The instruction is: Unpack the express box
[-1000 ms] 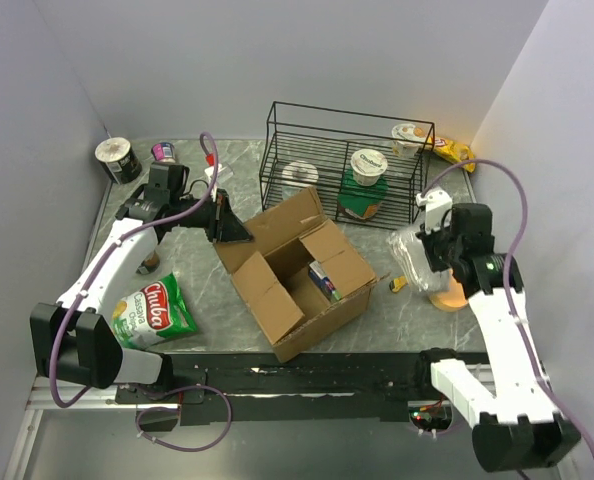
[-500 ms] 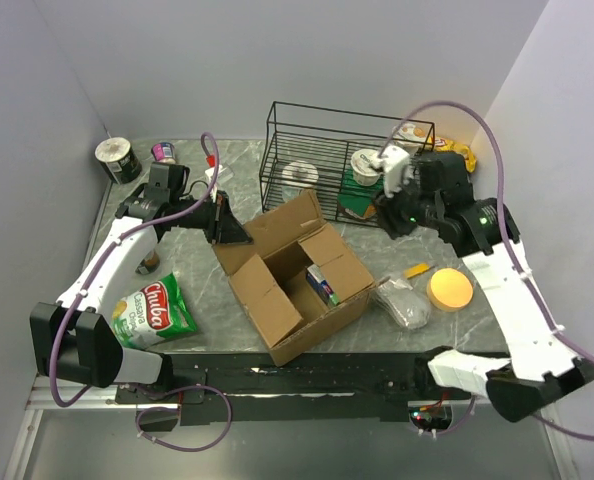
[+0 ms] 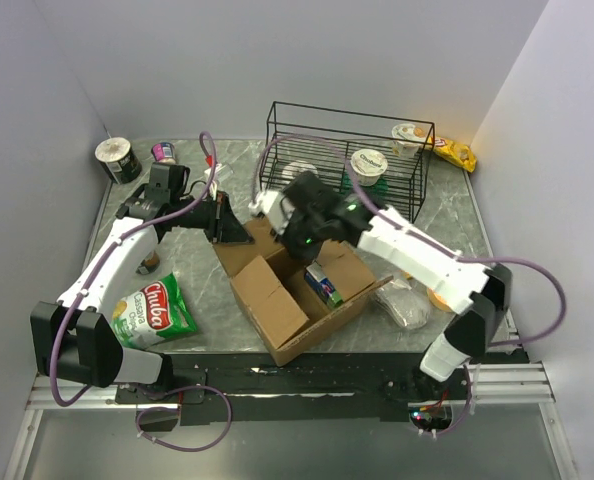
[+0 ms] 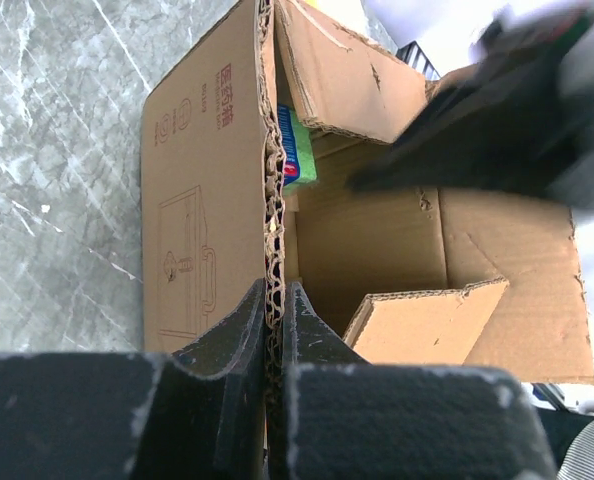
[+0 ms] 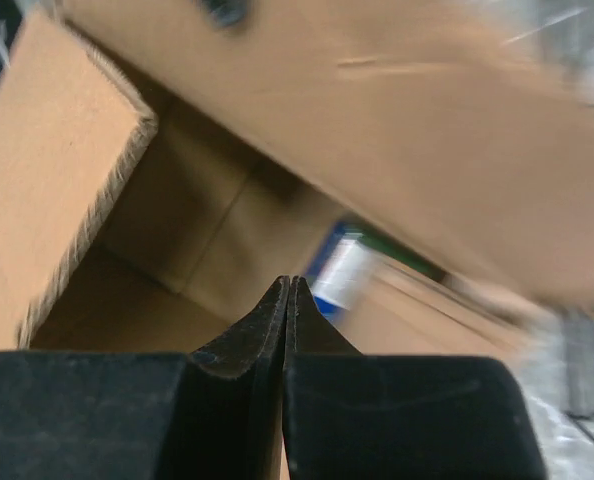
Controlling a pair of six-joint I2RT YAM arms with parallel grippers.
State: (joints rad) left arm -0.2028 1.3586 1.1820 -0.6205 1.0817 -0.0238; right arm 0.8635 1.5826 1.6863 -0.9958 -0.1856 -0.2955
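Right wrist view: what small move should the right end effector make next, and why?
Probably open the right end effector and lower it toward the blue packet: it is shut and empty above the open express box, the packet lies inside, and the left end effector grips a flap.

Behind express box (image 3: pixel 273 300), wire basket (image 3: pixel 352 114)

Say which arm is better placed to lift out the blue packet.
Right: the right gripper, shut and empty, hangs over the box near the blue packet; the left gripper clamps its edge.
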